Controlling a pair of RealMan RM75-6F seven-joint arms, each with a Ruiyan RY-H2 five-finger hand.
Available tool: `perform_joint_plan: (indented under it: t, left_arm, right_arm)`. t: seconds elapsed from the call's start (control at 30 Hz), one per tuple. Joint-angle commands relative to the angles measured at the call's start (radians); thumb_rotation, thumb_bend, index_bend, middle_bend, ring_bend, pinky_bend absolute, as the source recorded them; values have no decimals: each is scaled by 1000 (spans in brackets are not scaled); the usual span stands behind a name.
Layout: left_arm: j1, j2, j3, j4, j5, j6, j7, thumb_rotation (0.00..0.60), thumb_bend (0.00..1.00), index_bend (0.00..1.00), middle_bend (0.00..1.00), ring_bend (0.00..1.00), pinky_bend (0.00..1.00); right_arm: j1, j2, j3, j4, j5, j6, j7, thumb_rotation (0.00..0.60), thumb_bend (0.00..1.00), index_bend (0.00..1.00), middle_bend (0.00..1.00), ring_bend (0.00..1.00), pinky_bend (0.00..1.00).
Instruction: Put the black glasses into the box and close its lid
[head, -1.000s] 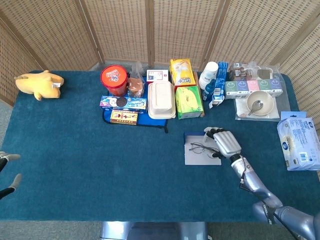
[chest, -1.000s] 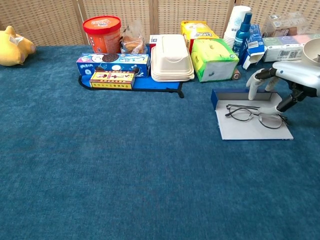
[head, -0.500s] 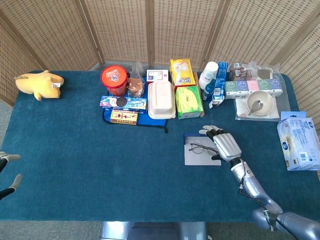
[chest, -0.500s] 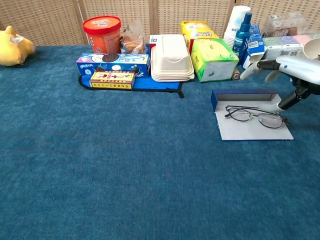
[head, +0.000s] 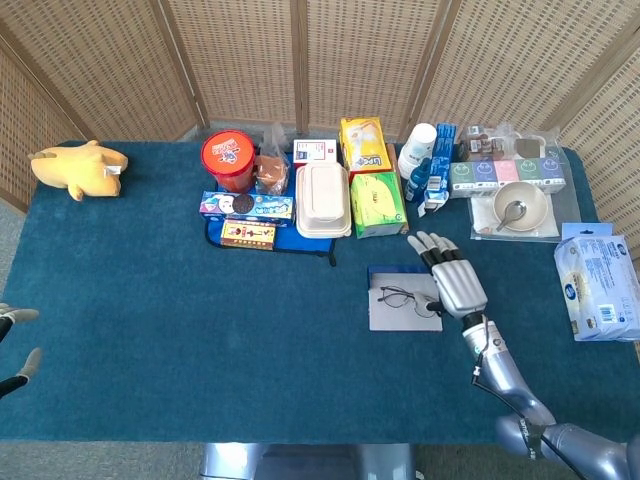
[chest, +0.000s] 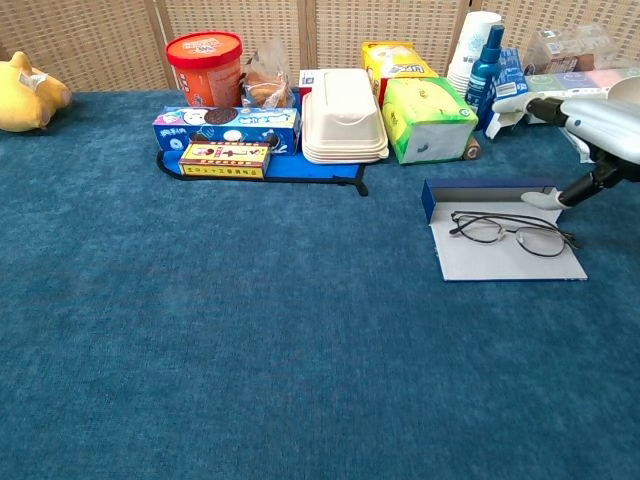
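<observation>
Closing comes next: the black glasses (chest: 512, 232) already lie in the open box (chest: 470, 264). Our right hand (head: 454, 280), fingers spread and holding nothing, hovers just beside them; we should fold the lid (chest: 485, 194) gently.

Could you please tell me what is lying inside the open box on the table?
The black glasses lie inside the open box, on its pale floor. The robot hand covers the box's right edge from above.
</observation>
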Motion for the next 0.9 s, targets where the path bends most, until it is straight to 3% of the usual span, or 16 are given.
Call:
perform_joint_plan:
  t: [0.03, 0.43, 0.9]
  left_arm:
    - [1, -1, 1, 0, 0, 0, 0, 600, 304, 312, 349, 221, 276]
    - [-1, -1, 0, 0, 0, -3, 2, 599, 304, 312, 348, 221, 275]
    - [0, -5, 0, 7, -4, -6, -2, 600, 304, 312, 349, 221, 275]
  right_arm:
    - [-1, -36, 5, 53, 4, 14, -8, 600, 291, 23, 26, 0, 109]
    - [6, -115, 2, 175, 10, 7, -11, 600, 295, 17, 25, 0, 106]
    - [14, -155, -6, 225, 2, -8, -12, 600, 295, 11, 26, 0, 106]
